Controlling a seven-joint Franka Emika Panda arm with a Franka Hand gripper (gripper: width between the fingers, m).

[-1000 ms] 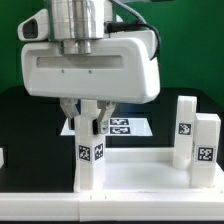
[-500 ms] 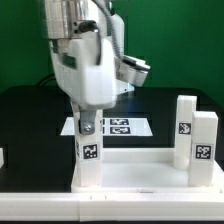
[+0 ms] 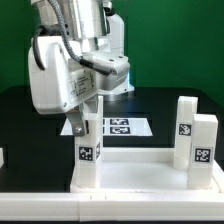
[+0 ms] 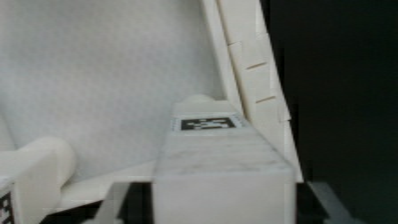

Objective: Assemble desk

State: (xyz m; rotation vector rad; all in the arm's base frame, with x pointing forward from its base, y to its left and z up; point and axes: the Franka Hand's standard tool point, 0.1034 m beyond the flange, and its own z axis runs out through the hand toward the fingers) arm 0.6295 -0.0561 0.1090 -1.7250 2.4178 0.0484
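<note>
The white desk panel (image 3: 140, 178) lies flat at the front of the table, rim up. Three white square legs with tags stand on it: one at the exterior view's left corner (image 3: 90, 155) and two at the right (image 3: 186, 128) (image 3: 206, 148). My gripper (image 3: 88, 128) comes down from above and is shut on the top of the left leg. In the wrist view the leg (image 4: 222, 150) fills the space between my fingers (image 4: 128, 208), its tag (image 4: 208, 123) facing up, with the panel (image 4: 107, 80) behind it.
The marker board (image 3: 122, 127) lies on the black table behind the panel. Another white part (image 3: 2, 157) shows at the exterior view's left edge. A second leg (image 4: 36, 175) shows beside the held one in the wrist view. A green wall stands behind.
The hand has turned about its vertical axis while staying on the left leg, from broadside to side-on. The leg and panel stay in the same place.
</note>
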